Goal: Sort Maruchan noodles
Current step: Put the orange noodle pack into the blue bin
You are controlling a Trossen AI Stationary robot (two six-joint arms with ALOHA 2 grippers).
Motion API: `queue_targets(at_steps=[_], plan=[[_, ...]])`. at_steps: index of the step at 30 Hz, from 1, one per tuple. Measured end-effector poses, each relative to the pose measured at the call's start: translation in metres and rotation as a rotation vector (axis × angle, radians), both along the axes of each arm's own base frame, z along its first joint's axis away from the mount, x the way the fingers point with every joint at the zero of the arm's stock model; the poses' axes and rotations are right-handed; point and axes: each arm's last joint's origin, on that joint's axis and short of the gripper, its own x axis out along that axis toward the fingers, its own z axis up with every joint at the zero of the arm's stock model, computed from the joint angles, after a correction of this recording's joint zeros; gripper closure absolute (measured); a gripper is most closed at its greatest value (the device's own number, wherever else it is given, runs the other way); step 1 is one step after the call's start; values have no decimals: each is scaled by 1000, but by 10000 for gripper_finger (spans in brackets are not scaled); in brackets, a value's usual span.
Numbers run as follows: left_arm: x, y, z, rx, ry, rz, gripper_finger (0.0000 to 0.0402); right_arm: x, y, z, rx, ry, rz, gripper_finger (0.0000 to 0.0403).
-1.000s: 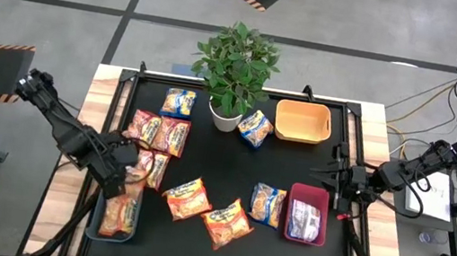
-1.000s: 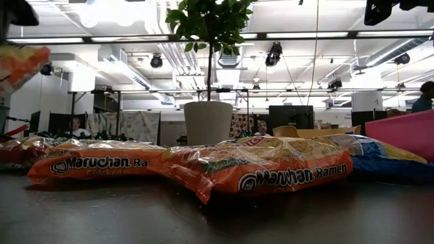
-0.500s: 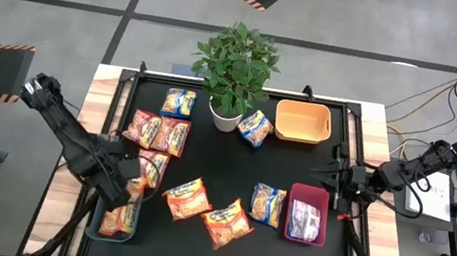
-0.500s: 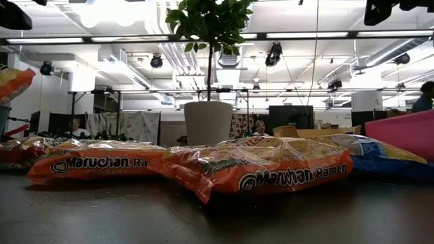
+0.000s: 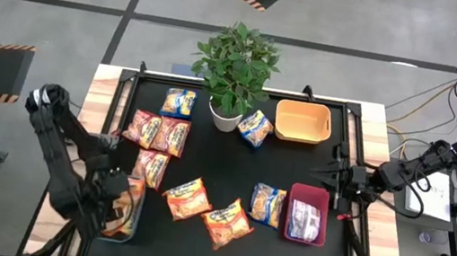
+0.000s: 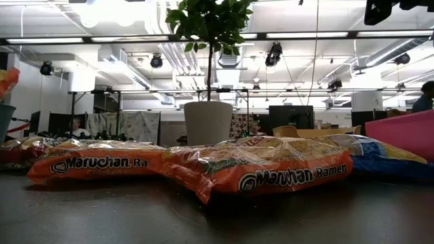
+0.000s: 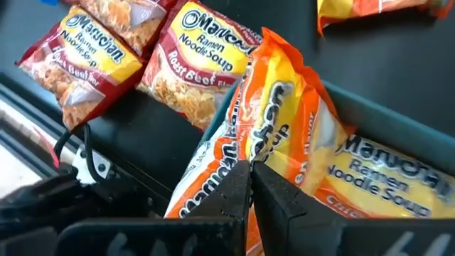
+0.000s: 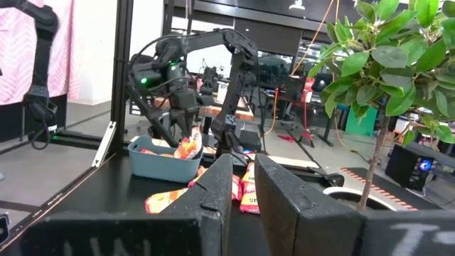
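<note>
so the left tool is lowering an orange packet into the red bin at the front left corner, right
Not quite: the bin is grey-blue, not red, as the left wrist view shows. The left tool is shut on the orange packet, lowering it into that front-left bin.

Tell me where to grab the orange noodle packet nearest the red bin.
Pinch one short crimped end of the orange noodle packet, coming straight down from above. It lies flat and tilted on the mat, beside the blue packet; its puffy middle offers little to pinch.

Left end effector (image 7: 250, 186) clamped low; right end effector (image 5: 332, 182) idle, nearly closed.
</note>
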Motion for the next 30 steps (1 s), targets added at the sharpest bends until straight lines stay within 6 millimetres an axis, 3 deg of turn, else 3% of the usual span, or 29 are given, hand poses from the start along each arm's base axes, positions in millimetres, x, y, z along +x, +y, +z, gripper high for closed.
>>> queue_targets(at_steps=[4, 10, 17, 25, 30], plan=[[1, -10, -11, 75, -43, 4, 401, 0, 0, 0, 0, 0, -1, 351], [1, -19, -10, 162, -66, 30, 401, 0, 0, 0, 1, 0, -2, 351], [-2, -29, -14, 182, -337, 130, 401, 0, 0, 0, 0, 0, -2, 351], [1, -44, -43, 273, -230, 181, 401, 0, 0, 0, 0, 0, -2, 351], [1, -45, -37, 237, -235, 200, 381, 0, 0, 0, 1, 1, -2, 351]])
